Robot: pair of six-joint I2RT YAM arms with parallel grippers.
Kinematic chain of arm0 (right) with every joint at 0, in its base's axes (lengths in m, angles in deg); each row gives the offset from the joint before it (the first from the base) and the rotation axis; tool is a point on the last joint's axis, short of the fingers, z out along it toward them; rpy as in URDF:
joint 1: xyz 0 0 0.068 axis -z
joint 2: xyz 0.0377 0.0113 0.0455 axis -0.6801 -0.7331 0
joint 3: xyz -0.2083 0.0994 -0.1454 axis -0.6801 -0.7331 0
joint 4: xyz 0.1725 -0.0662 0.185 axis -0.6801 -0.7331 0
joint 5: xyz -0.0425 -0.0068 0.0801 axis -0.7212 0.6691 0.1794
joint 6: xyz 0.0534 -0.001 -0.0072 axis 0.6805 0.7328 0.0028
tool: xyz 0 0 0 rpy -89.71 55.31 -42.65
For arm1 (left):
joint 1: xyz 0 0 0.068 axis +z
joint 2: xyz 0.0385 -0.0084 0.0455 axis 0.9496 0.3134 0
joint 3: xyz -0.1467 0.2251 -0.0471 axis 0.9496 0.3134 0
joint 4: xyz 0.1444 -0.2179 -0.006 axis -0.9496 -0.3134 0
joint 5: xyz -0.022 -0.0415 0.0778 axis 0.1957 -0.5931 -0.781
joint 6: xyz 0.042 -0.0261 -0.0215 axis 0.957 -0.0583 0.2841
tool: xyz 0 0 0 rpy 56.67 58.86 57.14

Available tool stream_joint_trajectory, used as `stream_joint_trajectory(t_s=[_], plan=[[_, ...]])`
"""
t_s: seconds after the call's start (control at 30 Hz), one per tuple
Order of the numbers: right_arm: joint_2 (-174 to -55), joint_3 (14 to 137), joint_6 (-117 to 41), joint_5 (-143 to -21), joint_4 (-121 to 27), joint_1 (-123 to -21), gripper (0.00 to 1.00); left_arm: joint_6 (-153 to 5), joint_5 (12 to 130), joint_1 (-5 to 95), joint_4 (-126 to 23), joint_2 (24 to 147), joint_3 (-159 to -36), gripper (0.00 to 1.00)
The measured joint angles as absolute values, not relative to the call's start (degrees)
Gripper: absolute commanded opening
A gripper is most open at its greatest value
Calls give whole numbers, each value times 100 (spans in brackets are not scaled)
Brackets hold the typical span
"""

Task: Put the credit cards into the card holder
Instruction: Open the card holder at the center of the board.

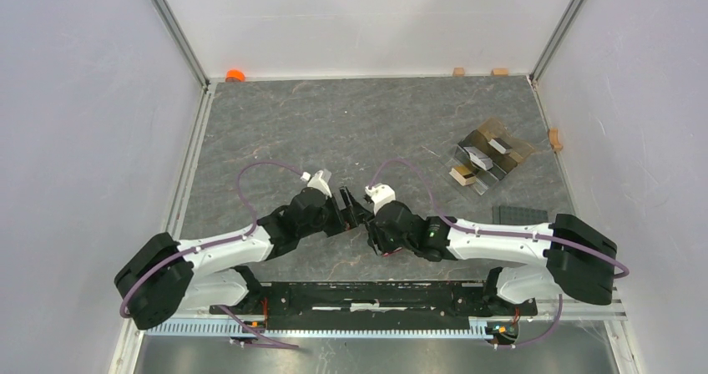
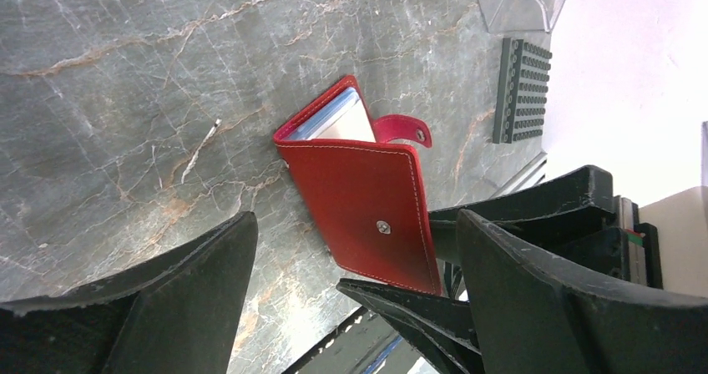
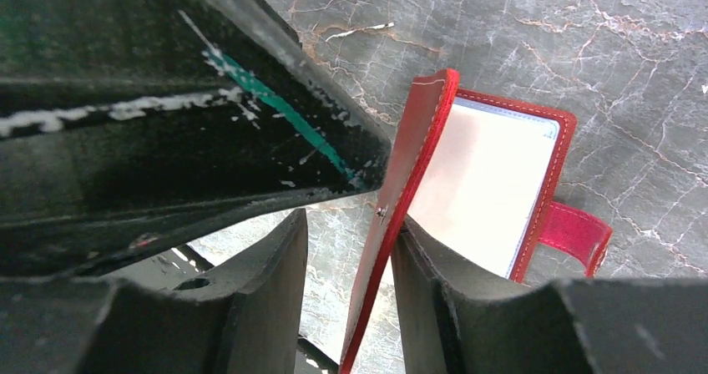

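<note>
The red card holder (image 2: 355, 194) lies on the grey table with its snap cover lifted. A pale card face with a light blue edge (image 2: 338, 115) shows inside it; no other credit cards show. My right gripper (image 3: 349, 224) is open around the raised cover (image 3: 401, 199). Its right finger (image 3: 434, 290) touches the cover's inner side, and its left finger stands apart from the cover. My left gripper (image 2: 355, 224) is wide open just above the holder and touches nothing. In the top view both grippers (image 1: 359, 211) meet at the table's middle and hide the holder.
A clear tray (image 1: 493, 159) with white and tan blocks sits at the right. A dark studded plate (image 1: 519, 215) lies nearer the right arm. Small tan blocks (image 1: 499, 72) and an orange object (image 1: 235, 75) sit along the back wall.
</note>
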State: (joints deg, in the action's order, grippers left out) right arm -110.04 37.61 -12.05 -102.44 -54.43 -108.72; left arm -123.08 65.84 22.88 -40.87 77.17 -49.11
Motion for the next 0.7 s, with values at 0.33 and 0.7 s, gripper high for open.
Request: stream_joint_trajectory(t_s=[0.33, 0.7], plan=[[-11004, 3809, -1216, -10403, -5423, -11151, 47, -12306, 6630, 2290, -4144, 8038, -4911, 97], [-11004, 3911, -1262, -10567, -5412, -11455, 49, -12337, 6630, 2290, -4131, 8169, -4896, 51]])
